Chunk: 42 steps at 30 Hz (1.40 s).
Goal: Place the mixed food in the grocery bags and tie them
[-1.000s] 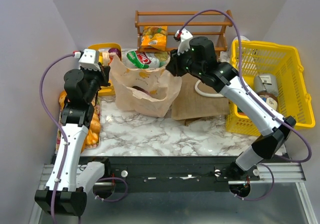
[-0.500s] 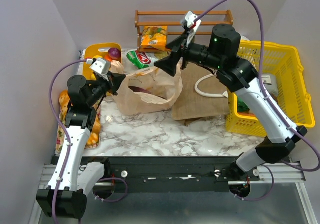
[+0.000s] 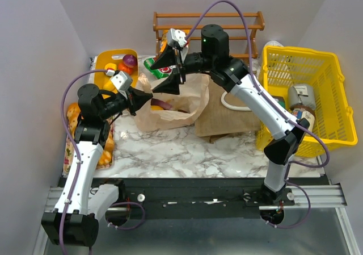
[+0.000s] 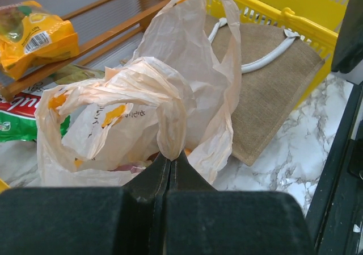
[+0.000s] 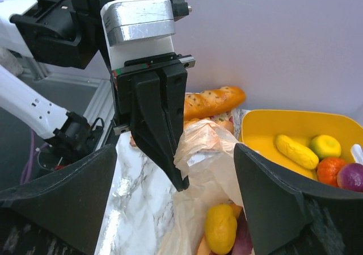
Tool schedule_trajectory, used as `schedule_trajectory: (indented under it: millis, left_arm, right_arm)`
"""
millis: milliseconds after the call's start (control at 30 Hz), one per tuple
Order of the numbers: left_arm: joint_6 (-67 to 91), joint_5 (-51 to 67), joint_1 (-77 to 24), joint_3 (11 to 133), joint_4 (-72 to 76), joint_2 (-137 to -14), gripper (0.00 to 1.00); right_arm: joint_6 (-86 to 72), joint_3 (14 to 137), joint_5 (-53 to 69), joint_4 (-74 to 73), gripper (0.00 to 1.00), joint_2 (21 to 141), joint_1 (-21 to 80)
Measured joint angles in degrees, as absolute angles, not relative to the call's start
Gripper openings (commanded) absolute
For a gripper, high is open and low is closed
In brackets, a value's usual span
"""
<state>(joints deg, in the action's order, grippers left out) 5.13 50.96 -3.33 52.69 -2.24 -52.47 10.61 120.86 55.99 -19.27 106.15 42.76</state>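
now that the right gripper [image 3: 170, 73] has opened and swung left, spread wide over the plastic bag [image 3: 181, 99] beside the tote [image 3: 227, 118], the left gripper [image 3: 148, 97] pinches one handle [image 4: 170, 124]; with food [image 5: 221, 228] inside, tying seems next.

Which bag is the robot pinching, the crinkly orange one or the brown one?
The crinkly one, the thin peach-orange plastic bag. The left gripper is shut on a loop of its plastic. The tan jute tote with white handles lies flat beside it, with no gripper on it.
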Motion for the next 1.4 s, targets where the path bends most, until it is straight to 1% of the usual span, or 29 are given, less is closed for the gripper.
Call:
schedule_trajectory:
  millis: [333,600,700,733,800,867,933,967,1000,1033,1067,1133,1233,1267,1400]
  left_arm:
    - [4.86,53.39,-3.33,52.71,-2.87,-52.93,0.00]
    - [4.86,54.06,-3.33,52.71,-2.85,-53.19,0.00]
    - [4.89,54.43,-3.33,52.71,-2.85,-53.43,0.00]
    - [4.91,54.57,-3.33,52.71,-2.85,-53.49,0.00]
    - [4.91,54.70,-3.33,52.71,-2.85,-53.54,0.00]
    - [4.91,54.76,-3.33,52.71,-2.85,-53.58,0.00]
    - [4.93,54.76,-3.33,52.71,-2.85,-53.60,0.00]
    - [4.95,54.76,-3.33,52.71,-2.83,-53.63,0.03]
    - [4.97,54.74,-3.33,52.71,-2.81,-53.65,0.18]
    - [4.97,54.70,-3.31,52.75,-2.83,-53.67,0.52]
    - [4.95,54.68,-3.31,52.84,-2.94,-53.69,0.64]
    - [4.29,54.30,-3.33,53.69,-4.34,-53.71,0.83]
    - [3.01,53.04,-2.96,55.92,-7.07,-53.52,0.96]
    - [2.72,52.58,-2.74,56.51,-7.60,-53.28,0.98]
    - [-0.45,49.93,-1.48,58.94,-10.90,-50.92,0.99]
  right_arm:
    - [11.60,124.73,57.98,-18.74,0.80,109.60,42.98]
    - [11.68,125.51,57.98,-19.53,0.79,113.65,43.20]
    - [12.03,125.51,57.95,-19.88,0.73,114.56,43.35]
    - [12.08,125.51,57.95,-19.92,0.67,114.78,43.44]
    - [12.21,125.54,57.95,-20.05,0.60,115.04,43.59]
    - [12.25,125.54,57.98,-20.29,0.41,115.13,43.79]
    - [12.47,125.56,58.11,-20.47,0.10,115.15,43.83]
    - [12.19,125.58,58.24,-20.64,0.05,115.15,43.88]
    - [12.29,125.62,58.35,-20.75,0.01,115.15,43.88]
    - [12.34,125.62,58.43,-20.88,0.01,115.15,43.88]
    - [12.12,125.62,58.39,-20.99,0.01,115.15,43.88]
    - [11.97,125.62,58.30,-20.99,0.01,115.09,43.90]
    - [11.09,125.56,56.60,-20.88,0.01,114.63,43.88]
    - [10.59,125.32,55.51,-20.67,0.01,114.17,43.88]
    - [8.64,123.37,52.07,-20.51,0.01,110.34,43.83]
